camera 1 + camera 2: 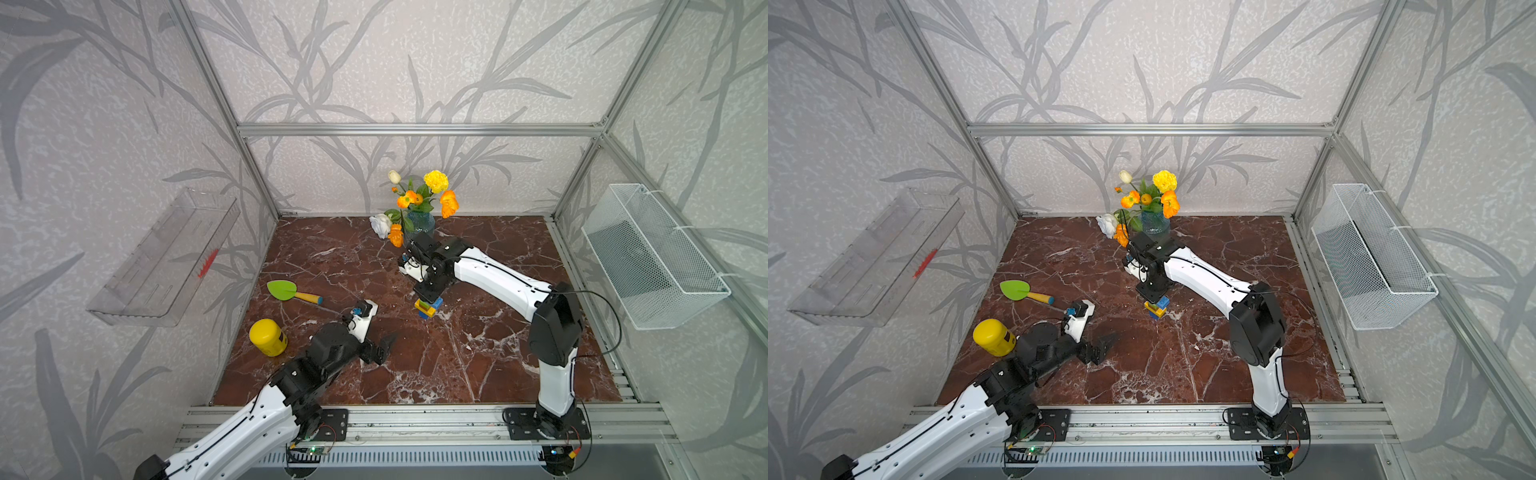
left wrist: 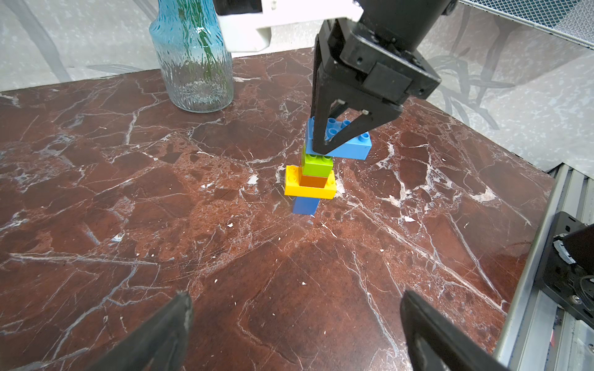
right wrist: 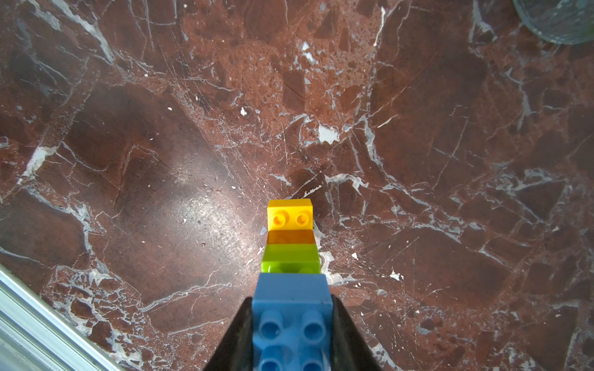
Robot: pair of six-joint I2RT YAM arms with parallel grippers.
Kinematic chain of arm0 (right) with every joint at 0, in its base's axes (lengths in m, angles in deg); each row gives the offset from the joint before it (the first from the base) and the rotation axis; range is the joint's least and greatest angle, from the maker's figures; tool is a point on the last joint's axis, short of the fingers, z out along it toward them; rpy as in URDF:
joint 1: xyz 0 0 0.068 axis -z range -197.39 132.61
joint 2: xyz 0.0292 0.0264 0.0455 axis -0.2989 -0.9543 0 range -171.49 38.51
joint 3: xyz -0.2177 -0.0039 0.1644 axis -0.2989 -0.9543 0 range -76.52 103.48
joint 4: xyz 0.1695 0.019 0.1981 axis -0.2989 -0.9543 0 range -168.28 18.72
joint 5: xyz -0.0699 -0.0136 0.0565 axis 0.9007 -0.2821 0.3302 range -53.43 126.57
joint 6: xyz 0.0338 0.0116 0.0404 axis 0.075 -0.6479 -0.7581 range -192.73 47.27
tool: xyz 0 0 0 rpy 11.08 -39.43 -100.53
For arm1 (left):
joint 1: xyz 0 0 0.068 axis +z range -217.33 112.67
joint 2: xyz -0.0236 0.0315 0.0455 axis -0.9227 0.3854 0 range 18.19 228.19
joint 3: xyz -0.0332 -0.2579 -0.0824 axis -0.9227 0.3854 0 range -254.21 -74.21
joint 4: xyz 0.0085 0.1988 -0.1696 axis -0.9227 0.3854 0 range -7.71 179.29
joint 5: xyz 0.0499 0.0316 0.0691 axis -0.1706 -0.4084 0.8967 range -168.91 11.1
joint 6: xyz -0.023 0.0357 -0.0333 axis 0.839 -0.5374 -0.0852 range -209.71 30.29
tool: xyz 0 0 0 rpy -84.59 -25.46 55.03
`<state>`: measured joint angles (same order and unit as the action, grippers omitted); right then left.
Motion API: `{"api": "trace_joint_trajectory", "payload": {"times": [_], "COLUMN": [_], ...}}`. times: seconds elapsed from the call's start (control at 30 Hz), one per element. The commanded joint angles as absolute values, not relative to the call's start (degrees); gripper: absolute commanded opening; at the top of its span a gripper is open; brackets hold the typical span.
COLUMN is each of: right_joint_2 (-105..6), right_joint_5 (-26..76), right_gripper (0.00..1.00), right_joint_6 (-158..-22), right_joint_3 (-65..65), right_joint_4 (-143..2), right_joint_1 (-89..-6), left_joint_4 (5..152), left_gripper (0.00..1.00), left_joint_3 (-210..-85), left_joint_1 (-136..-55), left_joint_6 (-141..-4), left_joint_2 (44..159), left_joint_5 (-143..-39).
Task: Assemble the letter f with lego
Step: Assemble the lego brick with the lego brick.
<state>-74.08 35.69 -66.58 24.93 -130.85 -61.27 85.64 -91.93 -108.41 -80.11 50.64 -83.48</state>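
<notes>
Near the middle of the table (image 1: pixel 478 365), with the vase (image 1: pixel 420 222) at its 12 o'clock: upright brick tower (image 2: pixel 313 180), made of blue foot (image 2: pixel 305 205), yellow bar (image 2: pixel 308 191), orange brick (image 2: pixel 313 181), green brick (image 2: pixel 316 165) and long blue bar (image 2: pixel 353 149) on top. Right hand (image 2: pixel 323 147) clamped across that top bar, pinching both its side walls. Left hand (image 1: pixel 381 348) at the tower's 8 o'clock, spread wide, holding nothing. Probably light, stiff, slick plastic, kept together by stud friction alone and tippy on so small a foot. Best taken across flat side walls; press straight down to seat studs, never sideways
</notes>
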Motion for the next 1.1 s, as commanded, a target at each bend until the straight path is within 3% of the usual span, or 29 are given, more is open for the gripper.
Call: {"api": "trace_joint_trajectory", "payload": {"times": [0.0, 1.07], "right_joint_2": [-75.3, -75.83], "right_joint_5": [36.22, 36.31], "right_gripper": [0.23, 0.22], "right_joint_6": [-66.03, -66.9], "right_joint_3": [25.7, 21.85], "right_joint_4": [-131.92, -131.37], "right_joint_1": [-61.45, -61.42], "left_joint_4": [84.71, 84.67], "left_gripper": [0.99, 0.99], "left_joint_3": [-91.54, -91.55], "left_joint_1": [-108.0, -108.05], "left_joint_6": [-80.84, -80.7], "left_joint_2": [50.45, 50.45], "left_joint_5": [-83.48, -83.46]}}
